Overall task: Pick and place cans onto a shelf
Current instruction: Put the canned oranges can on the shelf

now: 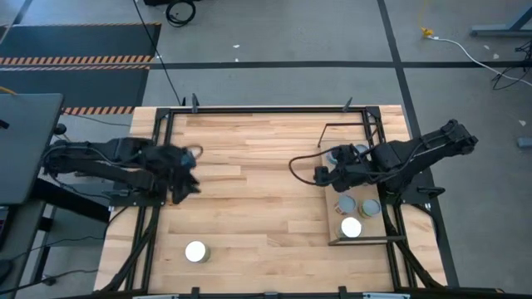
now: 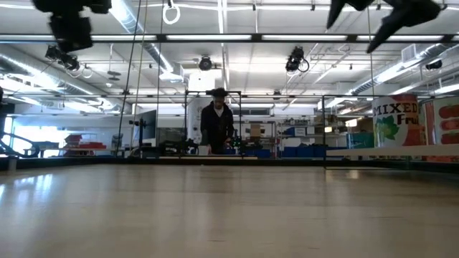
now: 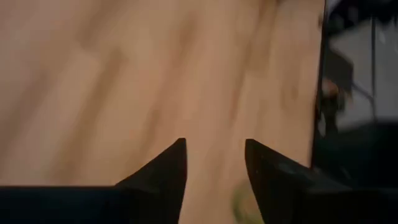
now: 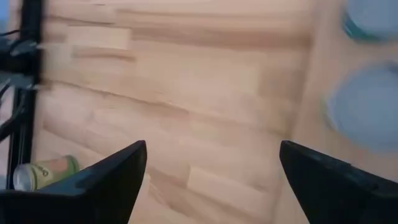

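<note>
High view: my right gripper (image 1: 320,174), spread empty, hangs over the left edge of the black-framed wooden shelf (image 1: 332,218); I judge the white-topped can (image 1: 195,252) next, needing a long reach.

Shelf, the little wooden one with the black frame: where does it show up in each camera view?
High view: the shelf lies at the table's right side, under the right arm.
Low view: shelf at the far right, seen edge-on.
Left wrist view: not in it.
Right wrist view: shelf is the paler board along the right edge.
Shared landmark: the cans standing on it.
</note>
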